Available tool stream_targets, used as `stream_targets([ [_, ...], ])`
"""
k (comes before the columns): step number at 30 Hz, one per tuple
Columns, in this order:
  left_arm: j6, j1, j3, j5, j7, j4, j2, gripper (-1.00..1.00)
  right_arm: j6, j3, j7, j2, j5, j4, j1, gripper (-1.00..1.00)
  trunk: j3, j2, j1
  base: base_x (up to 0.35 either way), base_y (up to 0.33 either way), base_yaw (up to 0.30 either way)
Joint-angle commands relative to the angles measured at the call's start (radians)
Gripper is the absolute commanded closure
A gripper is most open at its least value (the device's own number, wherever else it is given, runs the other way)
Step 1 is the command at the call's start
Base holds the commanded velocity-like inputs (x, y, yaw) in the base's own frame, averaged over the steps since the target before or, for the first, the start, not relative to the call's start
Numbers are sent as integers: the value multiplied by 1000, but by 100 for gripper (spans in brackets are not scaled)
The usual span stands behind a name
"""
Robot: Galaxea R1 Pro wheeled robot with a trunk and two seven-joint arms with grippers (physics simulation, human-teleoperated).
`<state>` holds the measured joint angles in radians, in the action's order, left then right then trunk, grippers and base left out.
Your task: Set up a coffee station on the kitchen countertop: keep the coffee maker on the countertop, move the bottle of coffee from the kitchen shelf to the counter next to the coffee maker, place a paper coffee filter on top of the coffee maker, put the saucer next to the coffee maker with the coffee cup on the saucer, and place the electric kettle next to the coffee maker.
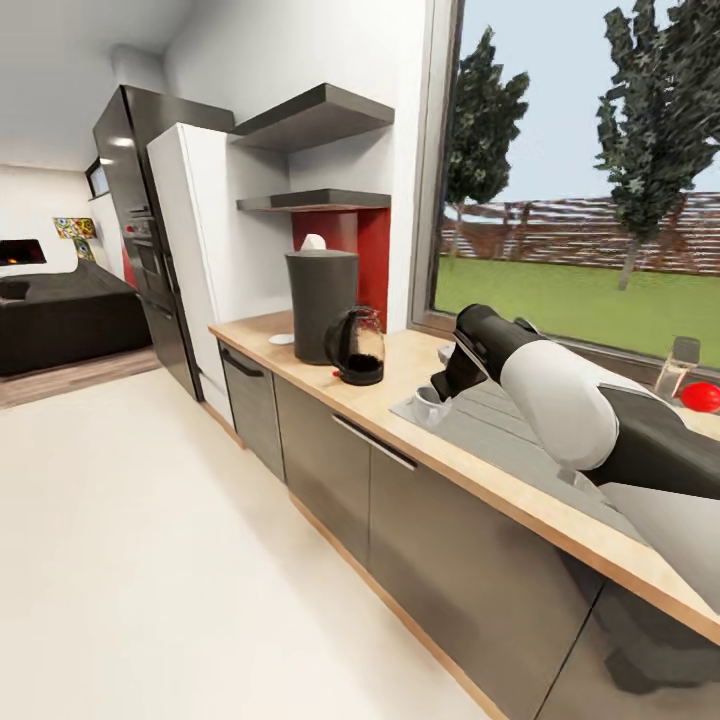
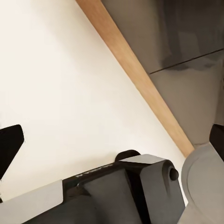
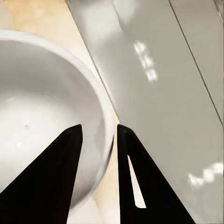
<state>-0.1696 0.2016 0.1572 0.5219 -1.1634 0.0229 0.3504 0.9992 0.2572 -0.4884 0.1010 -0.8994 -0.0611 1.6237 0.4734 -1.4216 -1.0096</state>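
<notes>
Two black fingers [image 3: 70, 172] of the right gripper [image 3: 98, 133] straddled one white coffee cup's [image 3: 42, 121] rim, not yet gripping it.

Right gripper [image 1: 437, 392] sits down over the coffee cup [image 1: 428, 398], its two fingers [image 3: 63, 186] straddling the cup's wall, one inside the bowl and one outside. The cup rests at the corner of the sink's drainboard [image 1: 520, 425], set into the kitchen countertop [image 1: 440, 445]. Beyond the hand, farther along the counter, stands the electric kettle [image 1: 357, 346], and just behind it the coffee maker [image 1: 320, 305] with the paper coffee filter [image 1: 314, 242] on top. The saucer [image 1: 282, 339] lies past the maker's far side (flat on the counter). Above them hangs the kitchen shelf [image 1: 315, 200].
</notes>
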Motion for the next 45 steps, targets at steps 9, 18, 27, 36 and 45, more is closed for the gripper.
stream_targets([
  [9, -8, 1, 8, 6, -1, 0, 1, -100, 4, 7, -6, 0, -10, -2, 1, 100, 1, -1, 0, 25, 12, 251],
  [18, -8, 1, 7, 6, -1, 0, 2, -100, 4, 7, -6, 2, -10, -2, 1, 100, 1, -1, 0, 1, 0, 271],
  [27, -8, 1, 7, 6, -1, -1, 2, -100, 4, 7, -6, 2, -10, -2, 1, 100, 1, -1, 0, 0, 0, 272],
  [36, -8, 1, 7, 6, -1, -1, 2, -100, 4, 7, -6, 2, -10, -2, 1, 100, 1, -1, 0, 0, 0, 272],
  [45, -8, 1, 7, 6, -1, 0, 2, -100, 4, 7, -6, 2, -10, -2, 1, 100, 1, -1, 0, 0, 0, 272],
])
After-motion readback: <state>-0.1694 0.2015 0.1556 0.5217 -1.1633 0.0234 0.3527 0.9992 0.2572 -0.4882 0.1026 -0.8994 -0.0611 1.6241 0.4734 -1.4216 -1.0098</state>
